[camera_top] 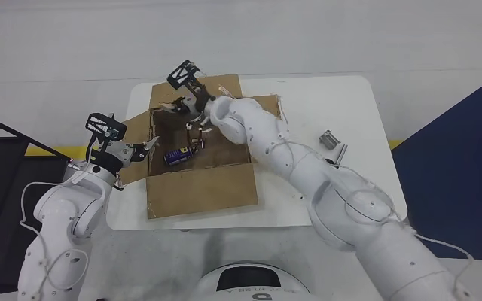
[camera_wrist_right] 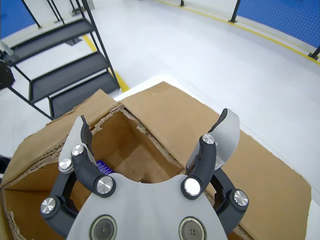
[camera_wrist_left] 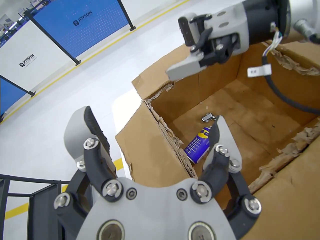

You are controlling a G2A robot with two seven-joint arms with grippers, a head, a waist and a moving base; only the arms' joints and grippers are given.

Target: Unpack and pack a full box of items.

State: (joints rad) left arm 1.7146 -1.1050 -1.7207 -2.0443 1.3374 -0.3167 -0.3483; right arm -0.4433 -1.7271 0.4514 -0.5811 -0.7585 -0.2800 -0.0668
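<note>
Here the cardboard box stands open on the left part of the white table. Its flaps are folded outward and its top edges are ragged, with torn corrugated board showing. The inside is plain brown. On its floor, toward the near-left corner, a blue spray can lies on its side. Just beyond the can sits a small silvery metal piece; what it is cannot be told.

The left gripper is spread wide at the box's left wall, one finger outside the cardboard and the other over the interior above the can, holding nothing. The right gripper hangs over the far-left corner of the box, its claw wide apart and empty too. Its arm stretches across the opening from the near right, and a black cable droops from the wrist over the box's interior.

On the right of the table, well apart from the box, lie a few small silvery items. A black shelf rack stands on the floor to the left of the table, and blue and white partition panels line the room behind.
</note>
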